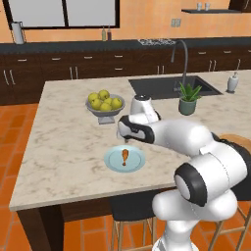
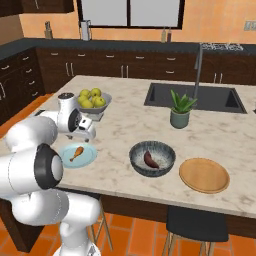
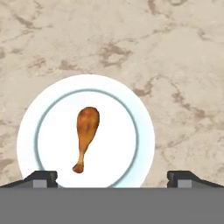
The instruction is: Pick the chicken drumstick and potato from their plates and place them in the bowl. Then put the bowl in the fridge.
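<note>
The orange-brown chicken drumstick [image 3: 86, 131] lies on the pale blue plate [image 3: 144, 131], thin end toward the camera in the hand view. My gripper [image 3: 112, 178] hangs open just above this plate, its two fingertips [image 3: 41, 177] spread wide with nothing between them. From the base, the gripper [image 1: 123, 140] [image 2: 84, 138] sits above the far edge of the blue plate [image 1: 137, 163] [image 2: 90, 156] and the drumstick [image 1: 124, 157] [image 2: 76, 153]. The dark reddish potato [image 2: 150, 160] rests inside the ribbed grey bowl [image 2: 167, 152]. The tan wood plate [image 2: 204, 175] lies right of it. The fridge is out of view.
A grey pedestal bowl of yellow-green fruit [image 1: 104, 105] [image 2: 93, 102] stands just behind the blue plate. A potted plant [image 2: 180, 112], the sink [image 2: 195, 97] with its faucet and a soap bottle [image 1: 232, 82] sit farther back. Stools stand under the counter's front edge [image 1: 63, 198].
</note>
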